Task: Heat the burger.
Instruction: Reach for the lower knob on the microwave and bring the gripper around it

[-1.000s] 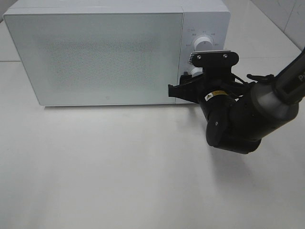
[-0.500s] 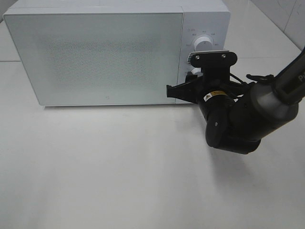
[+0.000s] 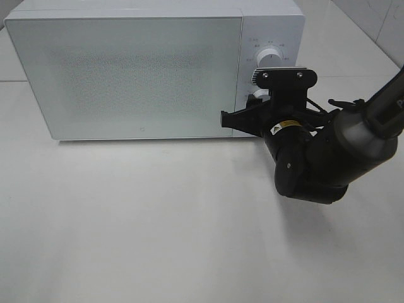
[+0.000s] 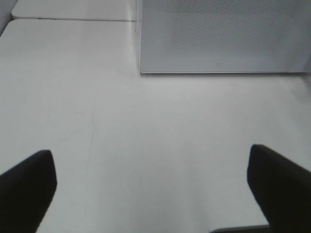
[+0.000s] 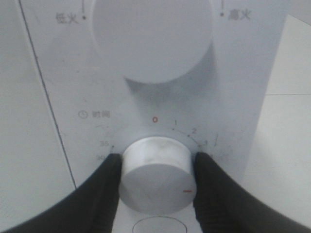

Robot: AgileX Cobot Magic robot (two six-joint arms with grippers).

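Microwave door (image 3: 126,76) closed, burger not visible; right claw (image 5: 158,182) grips timer knob (image 5: 156,167) between its fingers; time setting likely under way

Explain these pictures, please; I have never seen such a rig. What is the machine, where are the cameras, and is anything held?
This is a robot with two black arms, each ending in a two-fingered gripper. The wide picture comes from a camera mounted high: it shows a white table with a microwave on it, door closed, and the right arm. The other two come from cameras on the wrists. The right wrist view shows the right gripper closed on the lower knob of the microwave's panel, one finger on each side, under the upper knob. The left wrist view shows the left gripper open and empty above the table, facing the microwave. No burger shows in any picture.
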